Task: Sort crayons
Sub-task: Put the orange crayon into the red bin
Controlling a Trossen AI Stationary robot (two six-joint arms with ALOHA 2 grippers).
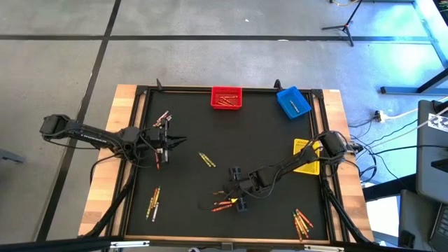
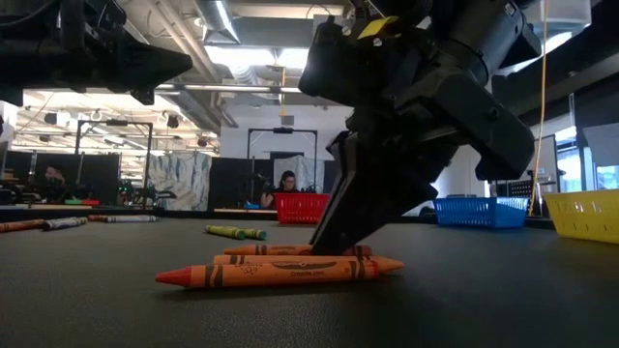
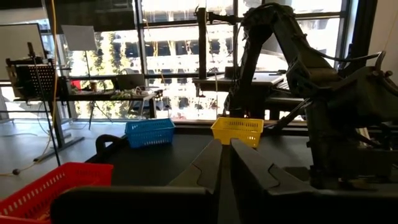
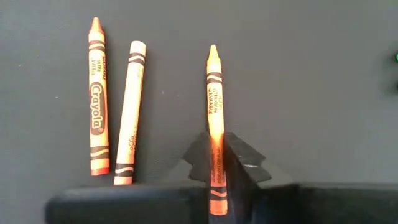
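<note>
Fingers, right: the right gripper (image 4: 216,163) is down at the black mat near its front middle, its two dark fingers (image 4: 241,160) clamped on one orange wax crayon (image 4: 214,112).
Fingers, left: the left gripper (image 1: 166,142) hangs above the left side of the mat with its fingers together; a thin reddish stick lies on the mat below them, not gripped.
Surface: a black mat (image 1: 231,136) framed by pale wood.
Yellow bin: a yellow plastic mesh basket (image 1: 305,155) at the right edge, partly under the right arm; contents cannot be told.
Blue bin: a blue plastic mesh basket (image 1: 293,101) at the far right corner, holding at least one pale stick.
Red bin: a red plastic mesh basket (image 1: 226,97) at the far middle edge, with several orange and yellow crayons in it.
Held crayon: long axis runs straight out between the fingers, tip pointing away from the wrist; orange paper wrapper with dark bands and print.
Neighbours: two loose crayons (image 4: 98,99) lie flat on the mat just beside it, roughly parallel, one orange and pointed, one paler with a blunt end.
Other crayons: small clusters (image 1: 302,222) lie near the front right corner, the front left, the far left and mid-mat.
</note>
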